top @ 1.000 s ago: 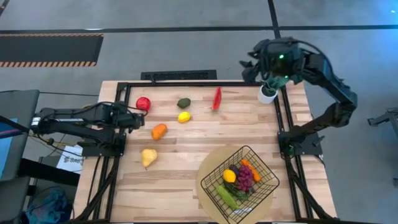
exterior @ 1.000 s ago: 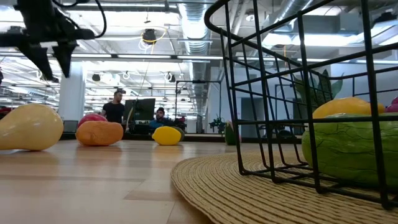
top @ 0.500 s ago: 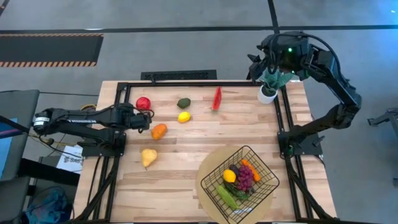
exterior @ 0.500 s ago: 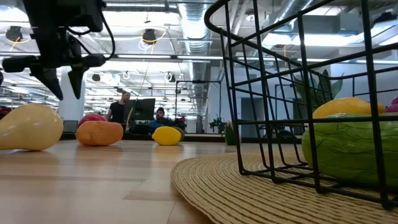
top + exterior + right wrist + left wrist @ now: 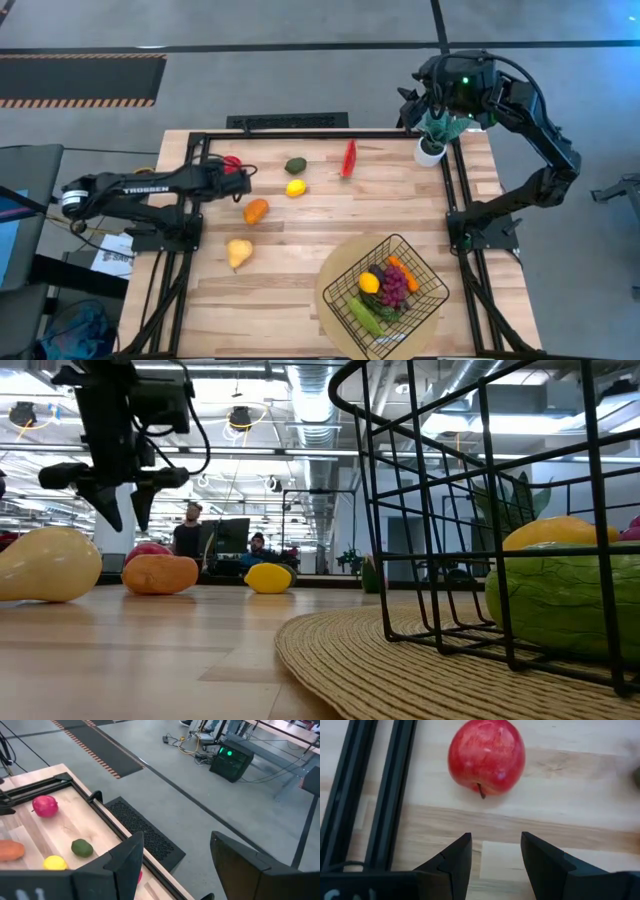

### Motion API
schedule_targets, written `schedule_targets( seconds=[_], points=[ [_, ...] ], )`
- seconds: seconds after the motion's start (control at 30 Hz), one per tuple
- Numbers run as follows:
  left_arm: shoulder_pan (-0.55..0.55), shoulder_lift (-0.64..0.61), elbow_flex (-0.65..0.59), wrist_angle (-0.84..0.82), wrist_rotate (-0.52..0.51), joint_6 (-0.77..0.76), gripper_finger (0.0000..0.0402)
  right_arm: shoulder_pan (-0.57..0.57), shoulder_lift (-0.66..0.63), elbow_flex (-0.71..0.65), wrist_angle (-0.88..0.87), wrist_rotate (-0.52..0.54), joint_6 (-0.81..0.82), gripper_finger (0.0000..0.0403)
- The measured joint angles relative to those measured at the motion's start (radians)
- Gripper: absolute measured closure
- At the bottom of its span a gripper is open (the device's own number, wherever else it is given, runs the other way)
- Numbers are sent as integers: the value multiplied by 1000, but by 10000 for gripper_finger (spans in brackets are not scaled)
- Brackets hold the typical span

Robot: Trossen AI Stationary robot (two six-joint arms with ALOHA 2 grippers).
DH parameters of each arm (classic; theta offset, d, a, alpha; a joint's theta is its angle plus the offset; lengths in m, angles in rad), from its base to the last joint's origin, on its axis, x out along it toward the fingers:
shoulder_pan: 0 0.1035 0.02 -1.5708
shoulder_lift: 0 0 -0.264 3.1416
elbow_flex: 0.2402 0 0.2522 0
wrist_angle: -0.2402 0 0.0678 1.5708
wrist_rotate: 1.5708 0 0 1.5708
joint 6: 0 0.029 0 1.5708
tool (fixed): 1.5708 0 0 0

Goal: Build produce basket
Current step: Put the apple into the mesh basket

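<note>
Left wrist view: red apple [image 5: 486, 757] fills the upper part of the picture, stem toward the camera, resting on bare wood just beside two black frame rails [image 5: 365, 795]. Left gripper [image 5: 496, 851] hangs over the wood short of the apple, jaws part open, nothing between them, no contact. High view hides most of that apple under the gripper; only a red sliver [image 5: 231, 161] shows.

Low view alone gives height: left gripper [image 5: 124, 510] hangs with fingertips pointing down, clear of the desk, above the orange fruit [image 5: 160, 573]. Pear [image 5: 48, 564] lies nearer the camera on the left, lemon [image 5: 268, 577] farther back. Two people stand in the room behind.

High view: left arm stretched flat across the left side of the desk [image 5: 290, 260], gripper [image 5: 236, 174] at the far-left corner inside the frame. Right arm folded up off the far-right corner, right gripper [image 5: 432, 112] above the potted plant [image 5: 431, 148]. Right wrist view shows its jaws wide and empty [image 5: 175, 850], looking out over grey floor, with apple [image 5: 45, 805], avocado [image 5: 82, 848] and lemon [image 5: 55, 863] seen from afar.

Basket [image 5: 386, 286] sits on the round mat [image 5: 335, 325] at the near-right edge, holding a yellow fruit [image 5: 369, 283], grapes [image 5: 394, 286], a carrot [image 5: 402, 270] and cucumber [image 5: 364, 317]. Loose on the desk: avocado [image 5: 295, 165], lemon [image 5: 296, 187], watermelon slice [image 5: 349, 157], orange fruit [image 5: 256, 211], pear [image 5: 238, 252]. Open wood lies between these and the basket; desk centre is bare.
</note>
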Motion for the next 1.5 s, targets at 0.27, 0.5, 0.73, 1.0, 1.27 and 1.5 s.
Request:
schedule_targets(
  seconds=[0.27,0.5,0.73,1.0,1.27,1.5],
  points=[
    [88,65,0,107,39,142,246,0,0,0,0,-1,0,155],
    [134,121,0,124,48,184,246,0,0,0,-19,-1,0,155],
    [159,156,0,127,89,201,246,0,0,0,-46,-1,0,155],
    [160,154,0,133,91,202,246,-2,0,0,-46,0,0,155],
    [160,154,0,133,103,202,246,-2,0,0,-43,0,0,155],
    [160,154,0,136,118,202,246,-2,0,0,-43,1,0,155]
  ],
)
